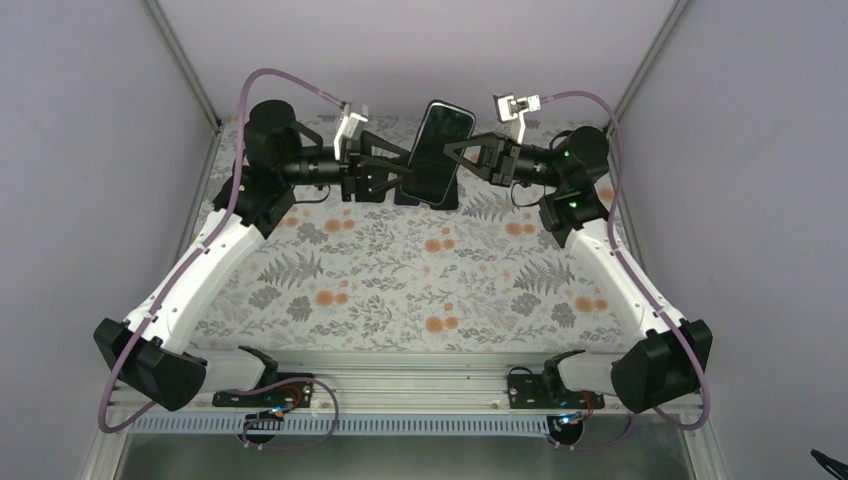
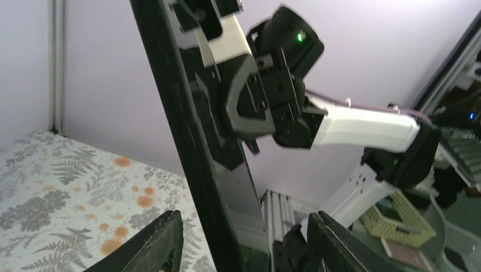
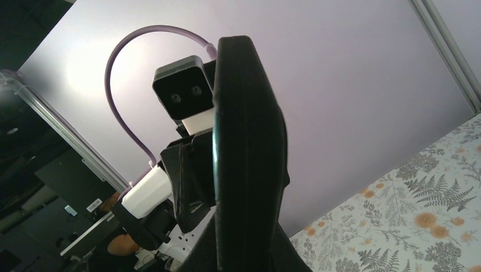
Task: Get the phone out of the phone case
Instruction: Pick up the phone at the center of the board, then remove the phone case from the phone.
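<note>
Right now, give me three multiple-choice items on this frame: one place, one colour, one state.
1. Where is the phone?
A. lying flat by the arm bases
B. held up over the far end of the table
C. on the metal rail at the near edge

2. What colour are the arm cables?
A. purple
B. yellow
C. green

3. How does the left gripper stand?
A. shut on the phone
B. open, one finger on each side of the phone
C. out of view

Answers:
1. B, the top view shows it raised between the two wrists, with the right gripper clamped on it.
2. A, both loops over the arms are purple.
3. B, the left wrist view shows its fingers partly open and clear of the phone's edge.
</note>
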